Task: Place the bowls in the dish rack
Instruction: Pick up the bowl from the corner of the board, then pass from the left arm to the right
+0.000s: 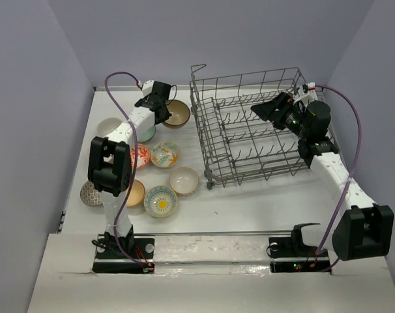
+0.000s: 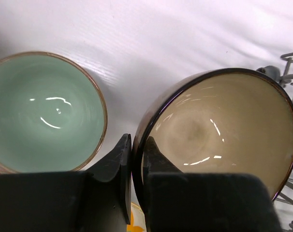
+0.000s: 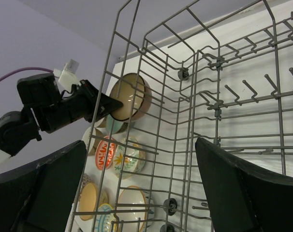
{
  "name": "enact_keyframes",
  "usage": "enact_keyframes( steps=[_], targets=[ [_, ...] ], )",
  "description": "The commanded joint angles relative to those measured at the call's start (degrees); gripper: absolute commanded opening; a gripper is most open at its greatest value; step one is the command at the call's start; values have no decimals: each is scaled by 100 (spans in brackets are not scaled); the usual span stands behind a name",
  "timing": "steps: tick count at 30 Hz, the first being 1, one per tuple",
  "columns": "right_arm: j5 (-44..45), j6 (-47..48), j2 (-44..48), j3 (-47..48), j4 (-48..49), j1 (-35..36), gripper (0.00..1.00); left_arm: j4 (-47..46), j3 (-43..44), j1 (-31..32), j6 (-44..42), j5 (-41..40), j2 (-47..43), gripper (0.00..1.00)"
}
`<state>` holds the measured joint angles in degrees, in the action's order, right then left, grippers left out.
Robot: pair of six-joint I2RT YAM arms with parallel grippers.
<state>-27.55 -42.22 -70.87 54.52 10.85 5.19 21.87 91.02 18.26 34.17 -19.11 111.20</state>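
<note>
Left wrist: left pincer (image 2: 137,141) grips the brown bowl (image 2: 224,130) by its rim; it should lift level, clear of the teal bowl (image 2: 40,111) to its left.

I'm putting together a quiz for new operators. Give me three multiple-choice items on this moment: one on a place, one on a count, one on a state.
1. Where is the round brown-glazed ceramic bowl relative to the large grey wire dish rack?
A) inside it
B) just outside its left wall
C) on top of its far wall

2. Of the bowls in view, how many stand in the rack?
A) none
B) two
C) four

3. The left gripper is:
A) wide open over the table
B) shut on the brown bowl's rim
C) resting on the rack

Answers:
1 B: the top view shows it beside the rack's left wall.
2 A: the rack's wires are bare.
3 B: its jaws pinch the rim, one on each side.
</note>
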Motion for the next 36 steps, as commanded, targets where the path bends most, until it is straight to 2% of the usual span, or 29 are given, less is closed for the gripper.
enact_keyframes(
  steps=[1,7,13,20,28,31,36],
  targets=[
    [-198,82,82,348,136,-9,99,106,741,-16,-174,-496,-898,0],
    [-269,414,-111,892,-170,271,96,151,329,-16,-349,-840,-1688,0],
    [1162,1346,-883,2596,-1996,1624,95,125,197,19,-674,-813,-2400,0],
    [2709,1989,-2148,4661,-3184,2775,92,239,153,397,-1096,-611,-2945,0],
    [3756,2323,-3001,5988,-4063,3216,89,309,284,1065,-1369,-646,-3139,0],
    [4020,2358,-3152,6167,-4188,3357,87,309,311,1206,-1378,-655,-3174,0],
    [4012,2332,-3249,6167,-4205,3410,74,274,346,1294,-1405,-655,-3174,0]
  ],
)
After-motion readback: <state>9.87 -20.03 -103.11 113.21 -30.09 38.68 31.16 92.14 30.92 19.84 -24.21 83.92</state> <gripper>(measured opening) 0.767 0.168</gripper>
